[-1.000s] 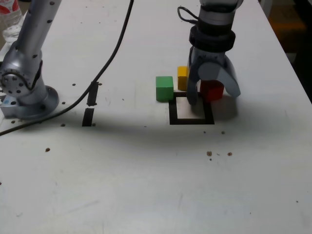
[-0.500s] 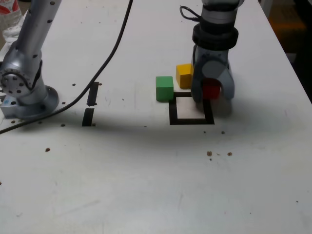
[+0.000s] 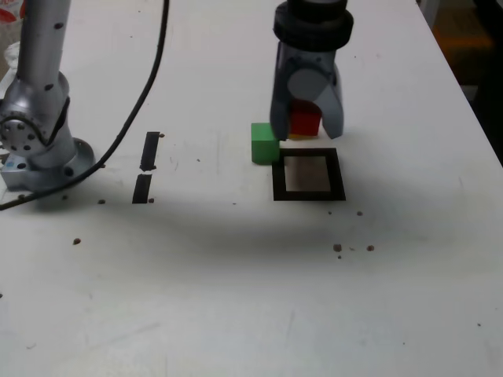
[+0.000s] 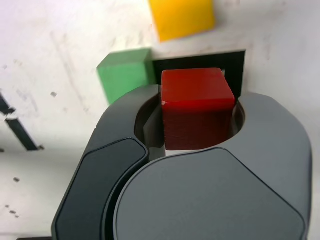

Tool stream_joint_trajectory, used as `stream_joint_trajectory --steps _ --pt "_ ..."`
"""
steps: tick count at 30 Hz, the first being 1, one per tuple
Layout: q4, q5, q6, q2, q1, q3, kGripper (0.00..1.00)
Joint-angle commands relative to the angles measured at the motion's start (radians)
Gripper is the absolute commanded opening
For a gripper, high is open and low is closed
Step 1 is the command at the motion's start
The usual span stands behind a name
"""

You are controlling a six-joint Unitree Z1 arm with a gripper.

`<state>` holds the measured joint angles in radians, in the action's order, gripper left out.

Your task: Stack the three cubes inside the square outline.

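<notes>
A white matte tabletop [image 3: 236,298] fills the exterior view, dotted with small dark crumbs [image 3: 338,247] toward four o'clock and eight o'clock. Two short black tape strips [image 3: 146,166] lie end to end at about nine o'clock. A black cable [image 3: 149,86] runs from twelve o'clock down toward nine o'clock. A clear plastic bottle with a red label [image 3: 9,16] sits at ten o'clock.

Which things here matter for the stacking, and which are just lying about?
Job: small matte red cube, held in the hand; green cube; yellow cube; black-tape square outline.
Lying about: two short black tape strips; black cable; dark crumbs.
</notes>
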<state>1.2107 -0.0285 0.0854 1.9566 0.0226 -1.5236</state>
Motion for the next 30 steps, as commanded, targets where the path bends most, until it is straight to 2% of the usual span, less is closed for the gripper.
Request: stream_joint_trajectory --steps 1,14,22,30 --pt "0.003 -0.006 -0.012 -0.02 0.014 0.006 0.07" --pt "-0.013 -0.046 -0.13 -0.022 0.108 0.059 0.07" --pt "-0.072 -0.069 -0.137 0.012 0.115 0.066 0.07" --pt "-0.107 -0.07 -0.137 0.03 0.115 0.091 0.1"
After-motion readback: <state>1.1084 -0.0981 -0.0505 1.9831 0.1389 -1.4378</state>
